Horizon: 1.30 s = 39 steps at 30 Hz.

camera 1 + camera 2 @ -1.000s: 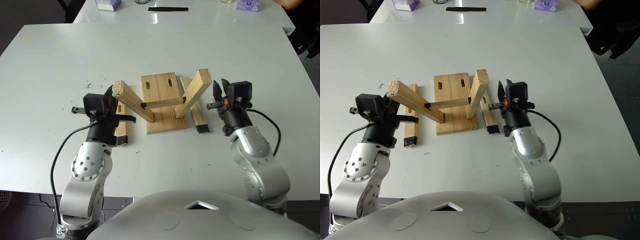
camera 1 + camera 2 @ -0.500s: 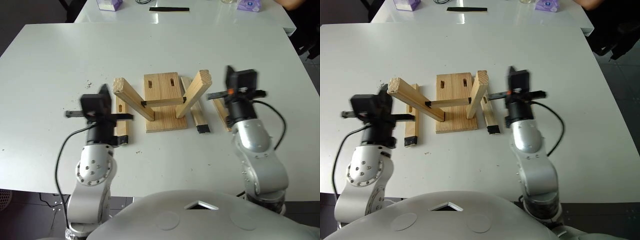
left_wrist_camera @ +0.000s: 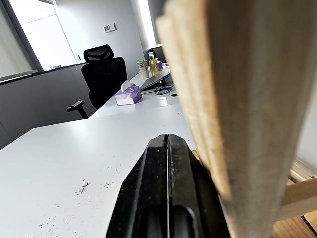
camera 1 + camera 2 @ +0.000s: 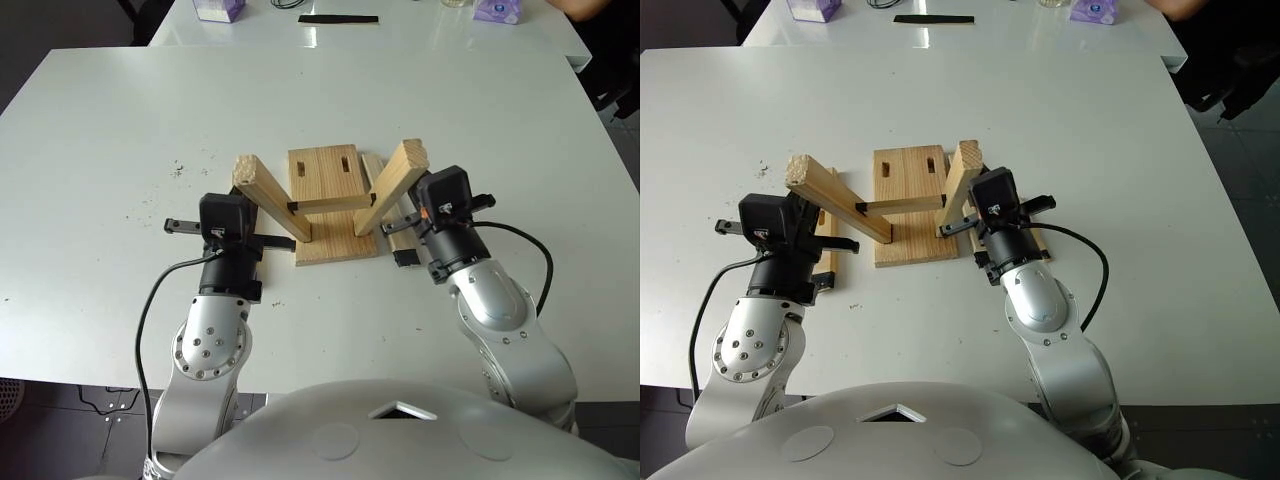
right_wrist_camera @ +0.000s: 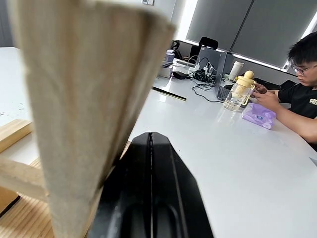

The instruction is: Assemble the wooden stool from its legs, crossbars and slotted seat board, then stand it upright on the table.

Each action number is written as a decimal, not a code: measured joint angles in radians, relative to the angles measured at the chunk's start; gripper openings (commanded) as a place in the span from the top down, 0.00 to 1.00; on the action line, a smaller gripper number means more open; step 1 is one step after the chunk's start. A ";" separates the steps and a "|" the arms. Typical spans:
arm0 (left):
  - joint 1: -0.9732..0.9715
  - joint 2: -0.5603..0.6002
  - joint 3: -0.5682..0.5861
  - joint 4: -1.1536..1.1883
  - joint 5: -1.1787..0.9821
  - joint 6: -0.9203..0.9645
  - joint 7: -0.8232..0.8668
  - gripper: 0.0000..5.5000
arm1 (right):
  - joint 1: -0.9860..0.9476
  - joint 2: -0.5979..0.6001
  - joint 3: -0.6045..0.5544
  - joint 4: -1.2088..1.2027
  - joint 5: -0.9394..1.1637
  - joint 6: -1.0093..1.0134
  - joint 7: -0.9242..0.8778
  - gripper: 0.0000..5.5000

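The slotted seat board [image 4: 322, 175] lies flat mid-table. Two legs rise from it and lean outward, the left leg [image 4: 268, 195] and the right leg [image 4: 395, 180], joined by a crossbar [image 4: 328, 205]. My left gripper [image 3: 168, 148] is shut with nothing between its fingers, close against the outer side of the left leg [image 3: 247, 114]. My right gripper [image 5: 151, 144] is likewise shut and empty, right beside the outer face of the right leg [image 5: 84, 109]. In the eye views the wrist cameras hide both grippers' fingertips.
A loose wooden piece [image 4: 244, 262] lies flat under my left wrist. Another [image 4: 399, 242] lies beside the board's right edge. Sawdust specks [image 4: 178, 168] dot the table to the left. A second table behind holds a tissue box [image 4: 218, 9] and a black strip [image 4: 337, 18].
Both arms have swung inward, bringing the grippers from out at the sides up against the leaning legs. The left leg's top has shifted slightly right.
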<state>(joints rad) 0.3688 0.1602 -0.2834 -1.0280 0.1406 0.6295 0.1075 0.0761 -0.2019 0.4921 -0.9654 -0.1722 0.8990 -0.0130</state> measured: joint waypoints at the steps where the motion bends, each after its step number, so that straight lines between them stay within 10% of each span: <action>1: 0.000 -0.002 0.003 0.002 0.005 -0.001 0.000 1.00 | 0.000 -0.008 0.004 0.000 0.000 0.003 0.006 1.00; 6: 0.017 -0.037 0.119 0.039 -0.045 -0.021 -0.017 1.00 | -0.002 -0.004 -0.033 0.044 0.044 -0.048 0.058 1.00; 16: -0.315 -0.033 0.740 0.242 -0.709 0.018 -0.105 1.00 | -0.331 0.009 -0.560 0.319 0.458 -0.087 0.300 1.00; 23: -0.725 0.192 0.778 0.379 -1.261 0.211 -0.096 1.00 | -0.676 -0.073 -0.671 0.437 0.890 0.020 0.579 1.00; 39: -0.748 0.346 0.679 0.328 -1.687 0.159 0.124 1.00 | -0.682 -0.084 -0.637 0.429 1.078 0.010 0.546 1.00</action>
<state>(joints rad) -0.3792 0.5065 0.3953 -0.7001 -1.5463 0.7883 0.2319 -0.6055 -0.2858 -0.1448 -0.5367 0.9054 0.9086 0.5329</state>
